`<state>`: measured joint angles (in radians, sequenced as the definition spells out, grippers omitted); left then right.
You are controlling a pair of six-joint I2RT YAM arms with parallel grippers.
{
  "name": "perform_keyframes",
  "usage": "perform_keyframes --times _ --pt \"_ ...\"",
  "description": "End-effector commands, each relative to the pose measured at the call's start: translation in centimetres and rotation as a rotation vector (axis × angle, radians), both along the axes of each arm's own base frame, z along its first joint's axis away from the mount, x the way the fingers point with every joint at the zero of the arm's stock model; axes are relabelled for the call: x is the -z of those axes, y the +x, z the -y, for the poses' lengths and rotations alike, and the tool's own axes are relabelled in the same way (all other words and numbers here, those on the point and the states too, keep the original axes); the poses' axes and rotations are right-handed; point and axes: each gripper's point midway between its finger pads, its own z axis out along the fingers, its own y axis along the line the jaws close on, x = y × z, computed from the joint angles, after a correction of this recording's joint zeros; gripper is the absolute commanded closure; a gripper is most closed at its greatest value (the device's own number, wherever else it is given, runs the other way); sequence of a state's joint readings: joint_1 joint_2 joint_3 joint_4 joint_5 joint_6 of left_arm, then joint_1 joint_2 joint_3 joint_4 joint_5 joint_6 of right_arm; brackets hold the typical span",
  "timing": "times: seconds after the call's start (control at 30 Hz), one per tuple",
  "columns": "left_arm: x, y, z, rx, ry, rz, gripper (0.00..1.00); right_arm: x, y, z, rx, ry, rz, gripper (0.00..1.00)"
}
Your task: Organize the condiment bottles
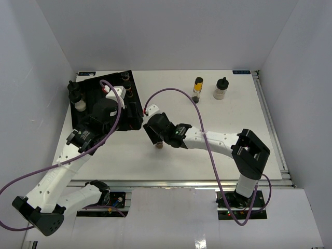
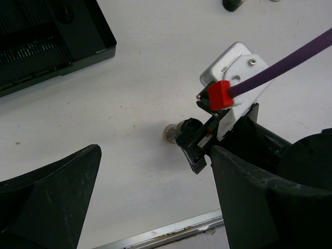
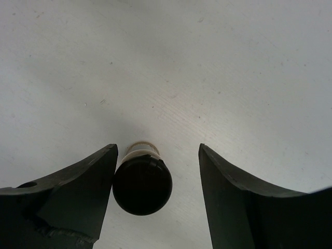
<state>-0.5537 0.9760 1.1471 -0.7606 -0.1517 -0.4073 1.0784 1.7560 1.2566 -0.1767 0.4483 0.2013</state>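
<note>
A small clear jar (image 3: 142,184) with a black cap stands upright on the white table between the fingers of my right gripper (image 3: 157,150). The gripper is open; its left finger sits right beside the cap and its right finger is well apart. From above, this jar (image 1: 159,146) shows just below the right gripper (image 1: 155,137). A slim bottle with a yellow band (image 1: 198,89) and a pale jar (image 1: 221,89) stand at the back right. Jars (image 1: 75,94) line the left rim of the black tray (image 1: 91,88). My left gripper (image 1: 136,115) hangs wide open at the tray's right edge, holding nothing.
More black-capped jars (image 1: 126,79) stand at the tray's right edge, toward the back. In the left wrist view the tray corner (image 2: 98,41) lies upper left and the table's metal front rail (image 2: 171,231) runs along the bottom. White walls close the table on three sides.
</note>
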Motion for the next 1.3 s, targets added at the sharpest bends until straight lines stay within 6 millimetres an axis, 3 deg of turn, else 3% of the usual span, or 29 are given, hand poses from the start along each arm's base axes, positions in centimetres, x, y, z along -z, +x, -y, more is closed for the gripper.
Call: perform_keyframes --times 0.0,0.1,0.27,0.4,0.53,0.8,0.97,1.27 --pt "-1.9 -0.4 1.1 0.073 -0.024 0.018 0.02 -6.0 2.6 1.1 0.096 0.052 0.116 0.30" --pt "-2.3 -0.5 1.7 0.107 -0.032 0.010 0.02 -7.5 3.9 3.0 0.131 0.060 0.141 0.30" --pt "-2.6 -0.6 3.6 0.196 -0.059 -0.028 0.02 -8.6 6.7 9.6 0.250 0.073 0.146 0.30" --pt "-0.5 -0.4 5.2 0.255 -0.062 -0.103 0.03 -9.5 7.5 14.5 0.324 0.109 0.157 0.30" --pt "2.5 0.1 6.5 0.274 -0.025 -0.178 0.03 -11.1 7.2 17.5 0.350 0.149 0.185 0.30" --pt "10.1 0.7 8.5 0.244 0.160 -0.340 0.07 -10.5 5.7 19.6 0.359 0.158 0.191 0.29" --pt "12.7 0.7 9.1 0.231 0.222 -0.388 0.09 -10.1 5.4 20.3 0.365 0.150 0.194 0.29" --pt "15.7 1.0 9.6 0.209 0.285 -0.438 0.16 -10.8 5.0 21.0 0.366 0.168 0.215 0.29"
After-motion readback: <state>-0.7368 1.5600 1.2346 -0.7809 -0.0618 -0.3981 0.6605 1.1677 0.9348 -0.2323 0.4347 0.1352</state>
